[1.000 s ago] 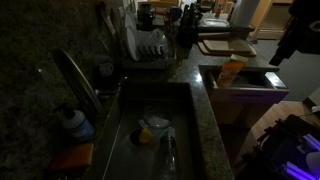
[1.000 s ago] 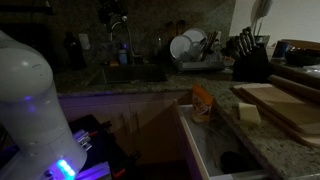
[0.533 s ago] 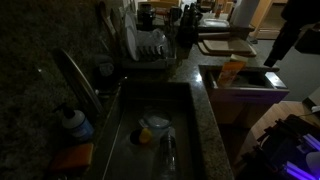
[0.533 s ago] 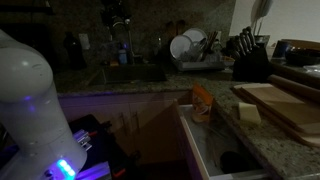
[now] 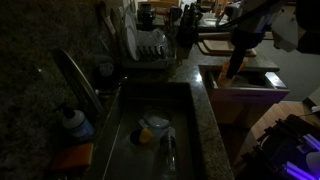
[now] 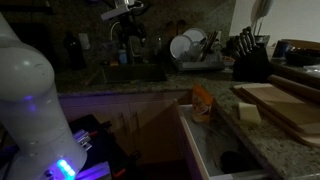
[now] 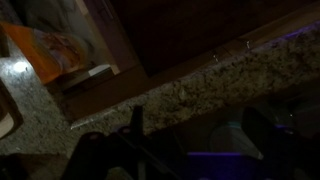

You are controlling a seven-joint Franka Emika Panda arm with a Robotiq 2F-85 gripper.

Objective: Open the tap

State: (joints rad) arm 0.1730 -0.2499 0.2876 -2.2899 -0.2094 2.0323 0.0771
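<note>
Scene is dim. Tap point(image 5: 78, 82): long arched silvery-grey metal spout, standing at the back edge of the dark sink basin point(image 5: 185, 110) and leaning out over it. A clear bottle with a dark pump top point(image 5: 72, 122) sits just beside the tap's base. There are dishes in the bottom of the sink.

The dark robot hand point(image 5: 237, 64) hangs over the sink and the speckled granite edge in front of it, well apart from the tap and touching nothing. The wrist view shows the granite edge and an orange packet point(image 7: 45, 50) in the drawer. The fingers are only dark shapes at the bottom of that view, so can't tell whether they are spread or pressed together.

A wire dish rack with white plates point(image 6: 190, 45) stands next to the sink, and a dark knife block point(image 6: 250, 62) is further along.
</note>
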